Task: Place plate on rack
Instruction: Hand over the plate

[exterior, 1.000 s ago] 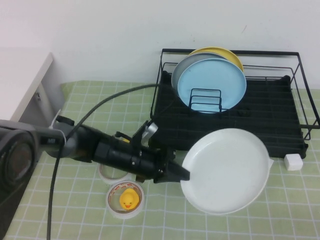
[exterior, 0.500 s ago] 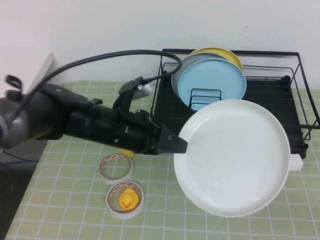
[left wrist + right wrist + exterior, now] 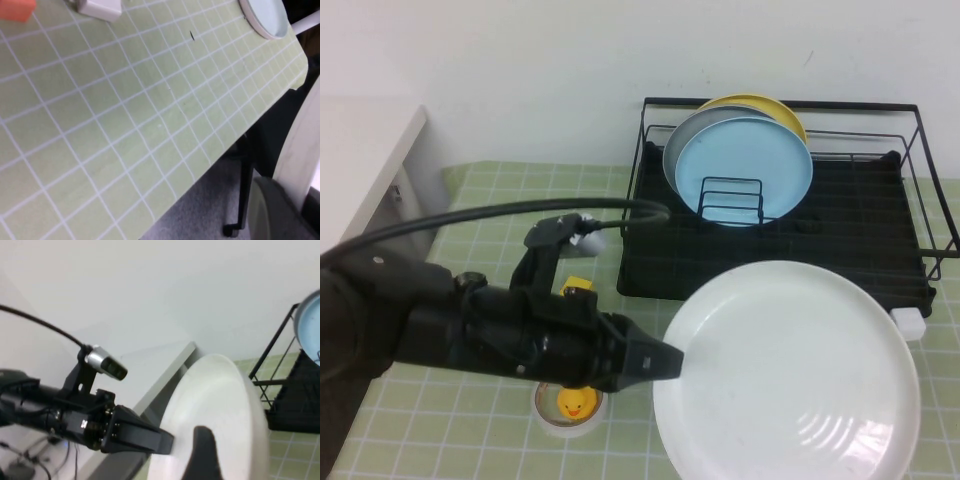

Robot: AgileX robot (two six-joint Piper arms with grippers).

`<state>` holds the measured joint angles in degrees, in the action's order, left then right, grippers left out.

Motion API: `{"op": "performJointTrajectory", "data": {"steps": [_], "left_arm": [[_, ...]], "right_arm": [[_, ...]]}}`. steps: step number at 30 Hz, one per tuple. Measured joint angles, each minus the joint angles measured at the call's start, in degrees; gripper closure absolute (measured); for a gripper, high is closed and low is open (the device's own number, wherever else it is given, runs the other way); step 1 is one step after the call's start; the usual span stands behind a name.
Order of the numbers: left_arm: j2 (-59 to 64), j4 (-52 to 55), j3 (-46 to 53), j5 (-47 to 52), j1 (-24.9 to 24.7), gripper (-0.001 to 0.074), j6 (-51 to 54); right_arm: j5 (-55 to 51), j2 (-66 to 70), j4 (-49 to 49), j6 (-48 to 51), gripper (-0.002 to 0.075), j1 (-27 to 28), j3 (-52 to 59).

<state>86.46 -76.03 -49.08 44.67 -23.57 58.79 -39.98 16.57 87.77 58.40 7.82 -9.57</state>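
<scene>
The white plate [image 3: 790, 370] hangs in the air in front of the black wire rack [image 3: 860, 230], looming large and close to the high camera. My left gripper [image 3: 670, 362] is shut on the plate's left rim. It also shows in the right wrist view [image 3: 167, 442], gripping the plate [image 3: 215, 405]. In the left wrist view only the plate's edge [image 3: 300, 150] shows, over the table's edge and the floor. My right gripper [image 3: 202, 450] sits right against the plate's face. It is out of sight in the high view.
A light blue plate [image 3: 745, 165], a grey plate [image 3: 685, 140] and a yellow plate [image 3: 760, 100] stand upright at the rack's back left. A tape roll holding a yellow duck [image 3: 575, 403] lies under my left arm. A white block [image 3: 908, 322] sits by the rack's front right corner.
The plate, held by my left gripper, has come forward away from the rack and nearer the high camera. My left arm has swung forward with it and now covers one tape roll.
</scene>
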Motion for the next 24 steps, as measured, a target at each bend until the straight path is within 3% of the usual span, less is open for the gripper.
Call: {"op": "performJointTrajectory", "data": {"steps": [24], "left_arm": [[-0.6,-8.7,0.9,-3.8,-1.7,0.0731,5.6]], "right_arm": [[-15.4,41.4,-2.3,25.0,0.0218,0.0,-10.7]]}}
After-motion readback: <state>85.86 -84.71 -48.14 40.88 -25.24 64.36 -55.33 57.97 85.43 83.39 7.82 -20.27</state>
